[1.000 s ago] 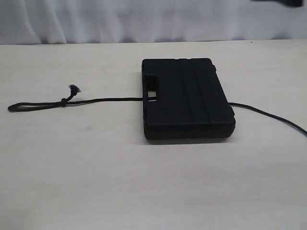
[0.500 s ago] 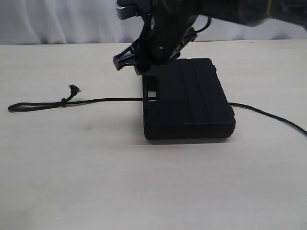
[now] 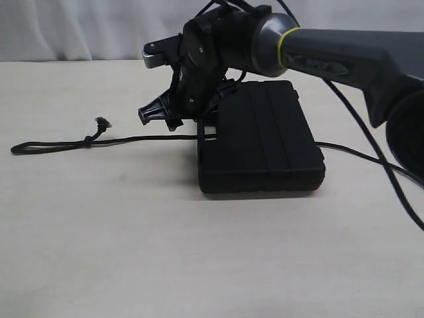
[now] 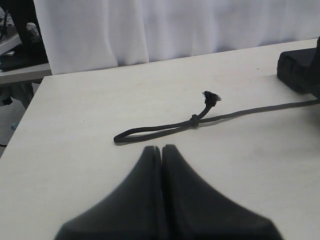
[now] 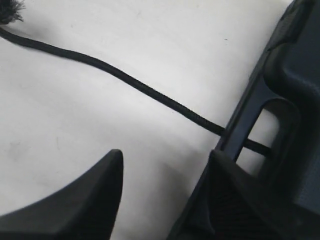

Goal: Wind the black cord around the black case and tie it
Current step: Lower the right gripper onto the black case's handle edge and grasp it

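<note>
Off the black case's (image 3: 262, 142) left side, the left gripper (image 4: 161, 150) hangs with its fingers pressed together, empty, near the looped end of the black cord (image 3: 146, 138). The loop, knot and frayed tip lie flat on the table (image 3: 199, 252). The cord enters the case's handle cutout (image 3: 211, 132) and reappears at the case's right side. No turn crosses the lid and nothing is tied, so I judge wrapping and knotting both remain. The right gripper (image 5: 166, 160) hovers beside the cutout, jaws about half open, holding nothing. Whether one finger touches the case is unclear.
</note>
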